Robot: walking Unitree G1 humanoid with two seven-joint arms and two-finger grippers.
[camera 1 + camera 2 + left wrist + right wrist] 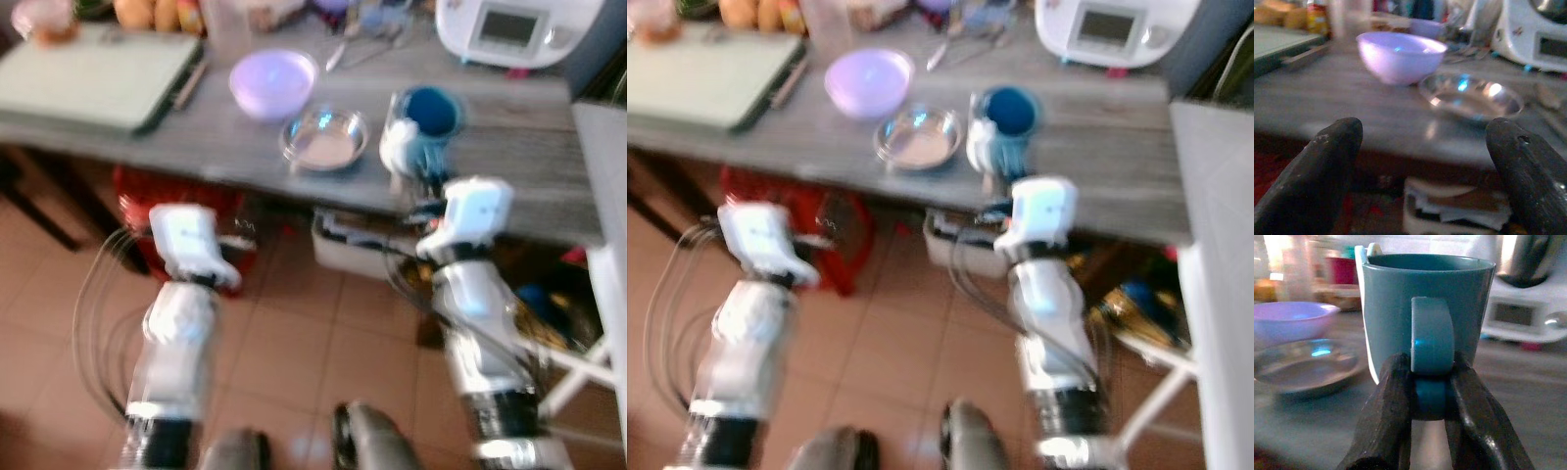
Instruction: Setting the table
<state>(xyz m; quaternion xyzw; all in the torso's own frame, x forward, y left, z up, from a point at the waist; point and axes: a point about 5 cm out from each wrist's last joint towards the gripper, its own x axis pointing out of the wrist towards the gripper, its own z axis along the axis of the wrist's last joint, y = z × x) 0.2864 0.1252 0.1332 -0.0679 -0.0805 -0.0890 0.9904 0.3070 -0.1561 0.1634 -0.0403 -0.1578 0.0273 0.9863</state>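
Right pincer pinches the handle of the teal mug, which is held above the bench near its front edge.

Largest to smallest: grey bench, lilac bowl, steel dish just beside the mug. The mug looks rigid, glazed, likely slippery and breakable; its handle loop is the surest hold, though it may swing. Left pincer hangs wide open, holding nothing, before the bench edge.
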